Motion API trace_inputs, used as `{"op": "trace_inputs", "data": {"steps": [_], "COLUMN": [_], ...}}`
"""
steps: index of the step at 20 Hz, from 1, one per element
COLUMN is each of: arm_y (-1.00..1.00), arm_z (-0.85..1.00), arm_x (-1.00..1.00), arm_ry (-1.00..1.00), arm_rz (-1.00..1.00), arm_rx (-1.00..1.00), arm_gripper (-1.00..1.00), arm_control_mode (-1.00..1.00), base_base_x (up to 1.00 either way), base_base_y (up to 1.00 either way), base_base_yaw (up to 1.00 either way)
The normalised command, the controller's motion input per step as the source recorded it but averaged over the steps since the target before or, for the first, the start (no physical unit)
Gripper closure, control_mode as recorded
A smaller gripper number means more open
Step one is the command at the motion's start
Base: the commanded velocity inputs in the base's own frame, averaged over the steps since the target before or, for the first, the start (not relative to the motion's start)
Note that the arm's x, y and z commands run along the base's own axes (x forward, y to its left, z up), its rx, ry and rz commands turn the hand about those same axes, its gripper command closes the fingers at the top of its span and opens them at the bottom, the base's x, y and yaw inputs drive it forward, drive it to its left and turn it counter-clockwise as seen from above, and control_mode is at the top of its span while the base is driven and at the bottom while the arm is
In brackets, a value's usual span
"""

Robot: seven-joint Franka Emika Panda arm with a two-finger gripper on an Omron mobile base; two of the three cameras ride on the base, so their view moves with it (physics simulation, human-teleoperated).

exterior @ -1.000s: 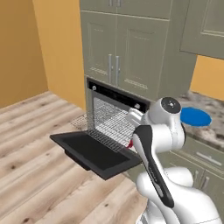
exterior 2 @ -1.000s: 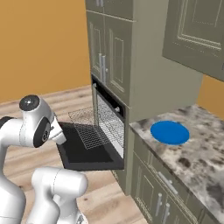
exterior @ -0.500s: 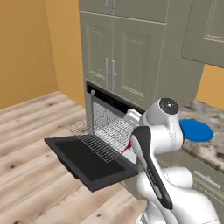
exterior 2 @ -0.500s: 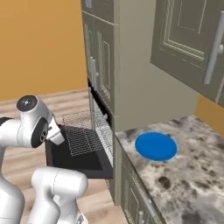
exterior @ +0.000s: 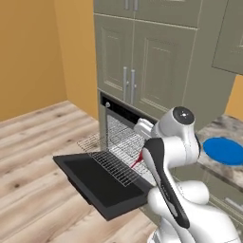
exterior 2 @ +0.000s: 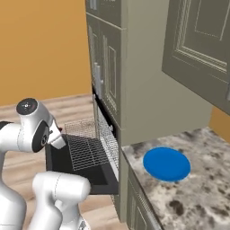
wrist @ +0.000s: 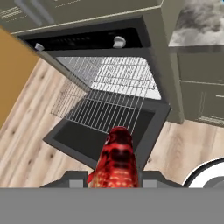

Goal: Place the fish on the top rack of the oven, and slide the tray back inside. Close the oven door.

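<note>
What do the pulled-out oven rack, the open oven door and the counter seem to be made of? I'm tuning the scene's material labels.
The silvery wire oven rack looks like bare metal: thin pale parallel bars in a frame. The flat black oven door looks like matt dark glass or enamel; its smooth, unreflective face leaves that open. The grey-brown mottled counter looks like polished granite, judging by its speckled veining.

One fish (wrist: 116, 157), one oven (exterior: 124, 124), two racks (wrist: 107, 111), one blue plate (exterior 2: 166, 164)

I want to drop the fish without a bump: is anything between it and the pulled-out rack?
Nothing visible: the fish is held in the gripper over the open oven door; the top rack lies bare ahead.
</note>
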Motion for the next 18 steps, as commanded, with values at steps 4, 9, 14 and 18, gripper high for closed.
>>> {"op": "trace_inputs", "data": {"steps": [4, 9, 14, 18], "arm_y": [0.0, 0.0, 0.0, 0.0], "arm_z": [0.0, 0.0, 0.0, 0.0], "arm_x": [0.0, 0.0, 0.0, 0.0], "arm_ry": [0.0, 0.0, 0.0, 0.0], "arm_rz": [0.0, 0.0, 0.0, 0.0], "arm_rx": [0.0, 0.0, 0.0, 0.0], "arm_gripper": [1.0, 1.0, 1.0, 1.0], "arm_control_mode": [1.0, 1.0, 1.0, 1.0], "base_base_x": [0.59, 0.46, 0.37, 0.4], "base_base_y": [0.08, 0.0, 0.0, 0.0], "base_base_yaw": [0.0, 0.0, 0.0, 0.0]}}
